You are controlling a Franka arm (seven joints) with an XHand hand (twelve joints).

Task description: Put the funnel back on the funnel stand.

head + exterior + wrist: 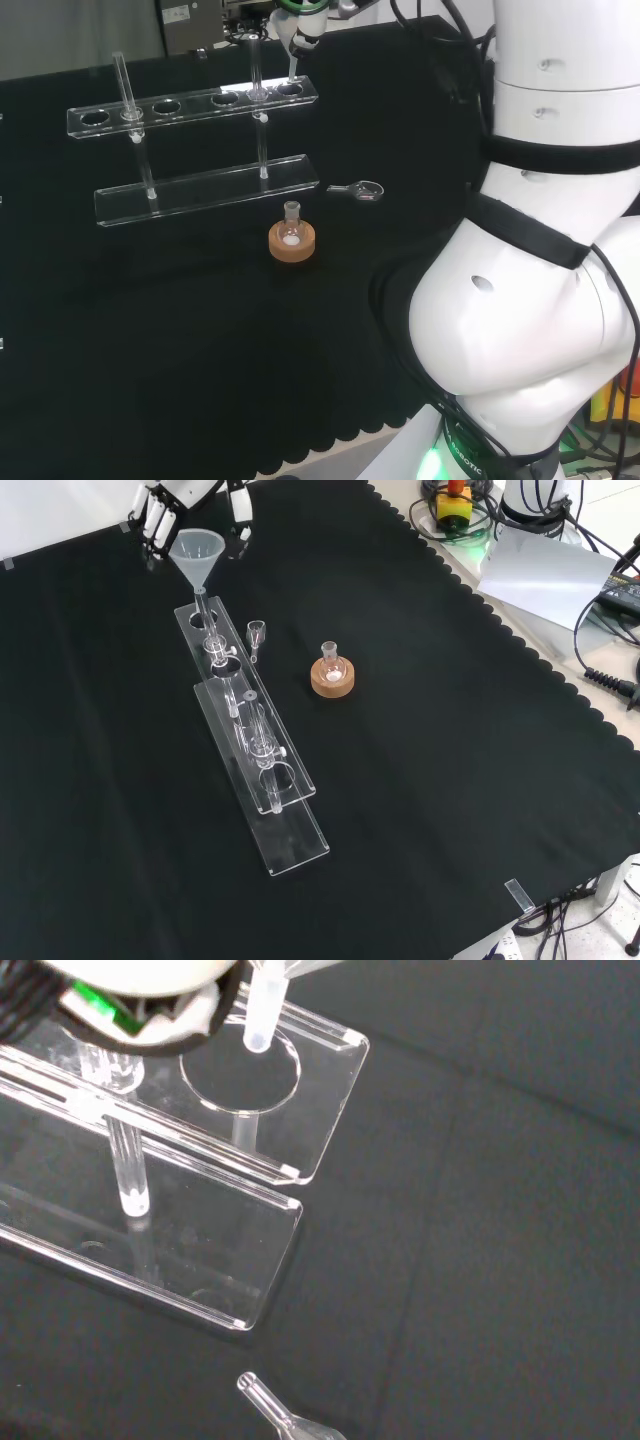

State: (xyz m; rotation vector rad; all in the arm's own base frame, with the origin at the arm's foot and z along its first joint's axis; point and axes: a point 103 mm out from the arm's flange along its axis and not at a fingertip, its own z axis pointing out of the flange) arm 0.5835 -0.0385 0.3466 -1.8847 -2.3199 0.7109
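At the upper left of the front view, the black and white robot hand [165, 510] hangs just behind the clear conical funnel [196, 555]; its fingers hold the funnel. The funnel's stem points down at the end hole of the clear acrylic two-tier funnel stand [262, 770], and in the wrist view the stem tip sits at that hole's rim, apparently lined up so the cone can seat. Near the stand on the black-clothed worktop [450, 780], a small round glass flask [331, 663] rests on a cork ring [332, 679], well clear of the work.
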